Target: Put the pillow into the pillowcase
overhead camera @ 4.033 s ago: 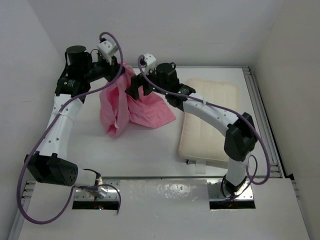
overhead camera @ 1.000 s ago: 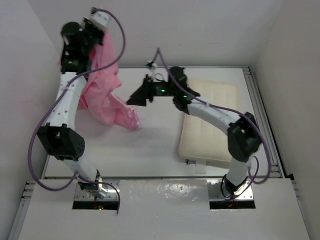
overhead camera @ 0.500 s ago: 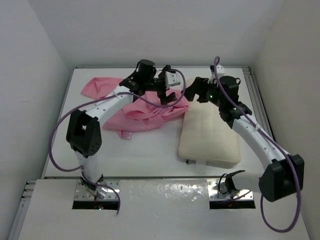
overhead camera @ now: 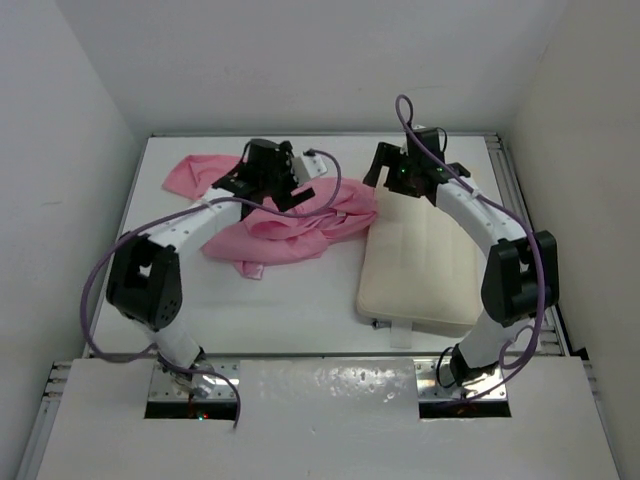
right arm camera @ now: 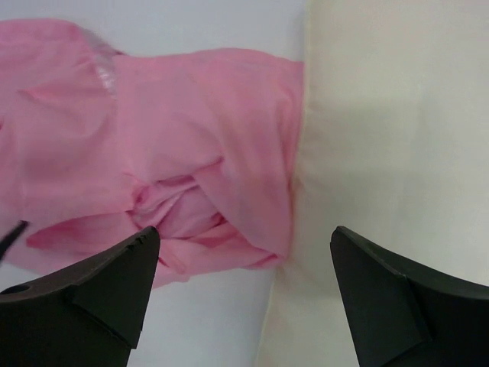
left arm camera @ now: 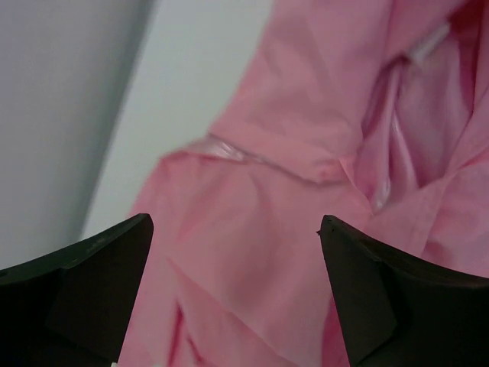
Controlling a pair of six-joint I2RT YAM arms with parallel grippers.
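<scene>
Both arms hover, jaws wide, nothing gripped!
The left gripper [left arm camera: 235, 222] hangs spread over the crumpled pillowcase [overhead camera: 300, 225], pink satin filling the view beneath its fingers. The right gripper [right arm camera: 244, 229] straddles the line where pillowcase edge touches pillow [overhead camera: 425, 270]: pink under one finger, cream under the other. The pillow lies flat on the table [overhead camera: 290, 300], outside the pillowcase.

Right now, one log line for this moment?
left tool: open, over pillowcase | right tool: open, over where pillowcase meets pillow | pillowcase: crumpled | pillow: flat, outside case
</scene>
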